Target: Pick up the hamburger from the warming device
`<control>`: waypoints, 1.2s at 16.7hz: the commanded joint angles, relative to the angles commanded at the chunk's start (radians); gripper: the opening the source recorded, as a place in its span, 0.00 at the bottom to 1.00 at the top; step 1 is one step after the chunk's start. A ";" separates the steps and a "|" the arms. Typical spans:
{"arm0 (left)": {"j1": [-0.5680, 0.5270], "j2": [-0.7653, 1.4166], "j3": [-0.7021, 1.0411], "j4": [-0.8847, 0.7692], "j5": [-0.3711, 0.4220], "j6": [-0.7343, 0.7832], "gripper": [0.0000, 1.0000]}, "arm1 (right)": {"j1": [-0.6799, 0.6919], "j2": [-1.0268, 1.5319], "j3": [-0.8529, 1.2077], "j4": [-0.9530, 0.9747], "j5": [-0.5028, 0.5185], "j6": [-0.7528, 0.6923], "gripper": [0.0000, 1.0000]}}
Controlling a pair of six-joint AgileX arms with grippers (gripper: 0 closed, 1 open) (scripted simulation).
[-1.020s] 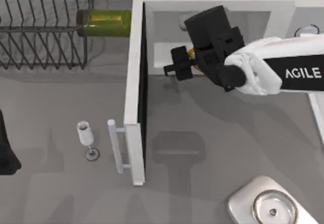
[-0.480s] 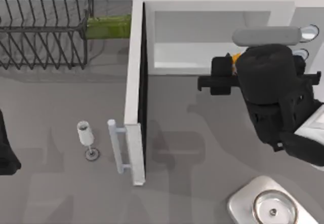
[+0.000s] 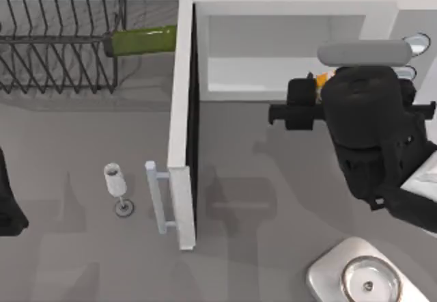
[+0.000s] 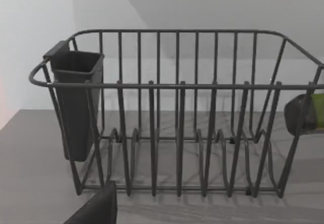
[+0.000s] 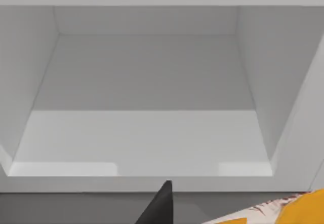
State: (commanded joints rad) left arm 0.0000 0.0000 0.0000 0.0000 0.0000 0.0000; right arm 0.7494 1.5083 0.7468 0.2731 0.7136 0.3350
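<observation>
You see the hamburger (image 3: 322, 78) held in my right gripper (image 3: 305, 97), fingers closed on it, just outside the warming device (image 3: 287, 49), whose cavity looks empty. The pick seems done. My left arm (image 3: 8, 206) rests at the table's left edge.

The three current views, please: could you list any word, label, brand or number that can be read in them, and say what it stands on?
None: no readable text on the microwave, its knobs, the green bottle, the dish rack, the hamburger or the right gripper.
</observation>
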 joint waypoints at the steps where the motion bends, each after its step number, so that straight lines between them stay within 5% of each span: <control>1: 0.000 0.000 0.000 0.000 0.000 0.000 1.00 | 0.002 0.022 -0.006 0.023 0.002 0.001 0.00; 12: 0.000 0.000 0.000 0.000 0.000 0.000 1.00 | 0.007 0.455 -0.168 0.641 0.012 0.004 0.00; 19: 0.000 0.000 0.000 0.000 0.000 0.000 1.00 | 0.004 0.500 -0.191 0.699 0.009 0.002 0.00; 20: 0.000 0.000 0.000 0.000 0.000 0.000 1.00 | 0.004 0.500 -0.191 0.699 0.009 0.002 0.08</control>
State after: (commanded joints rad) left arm 0.0000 0.0000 0.0000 0.0000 0.0000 0.0000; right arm 0.7538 2.0085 0.5559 0.9722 0.7229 0.3375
